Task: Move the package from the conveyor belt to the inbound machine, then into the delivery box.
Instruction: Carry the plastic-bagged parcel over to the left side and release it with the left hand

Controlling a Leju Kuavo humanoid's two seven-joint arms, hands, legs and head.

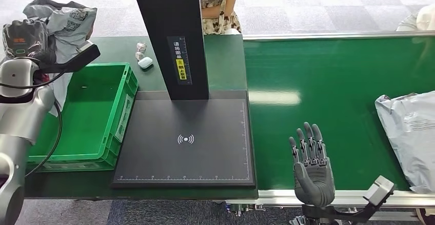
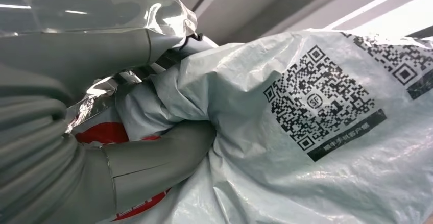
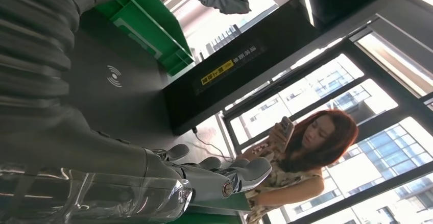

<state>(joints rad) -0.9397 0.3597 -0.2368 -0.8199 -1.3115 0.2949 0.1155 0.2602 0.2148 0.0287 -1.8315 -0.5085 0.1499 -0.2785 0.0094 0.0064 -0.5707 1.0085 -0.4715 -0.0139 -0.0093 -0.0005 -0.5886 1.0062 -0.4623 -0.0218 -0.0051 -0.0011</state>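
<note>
The left hand (image 2: 127,168) grips a grey package (image 2: 306,132), its thumb pressed into the crumpled plastic beside a printed QR code; in the head view this package (image 1: 64,22) is held up above the far left corner of the green delivery box (image 1: 110,150). The right hand (image 1: 311,166) is empty, fingers straight and apart, raised over the near edge of the green conveyor belt (image 1: 333,91). Between box and belt lies the dark inbound machine (image 1: 184,143) with its upright column. A second grey package (image 1: 410,133) rests on the belt at the far right. A person (image 3: 301,152) stands behind the machine, holding a phone
</note>
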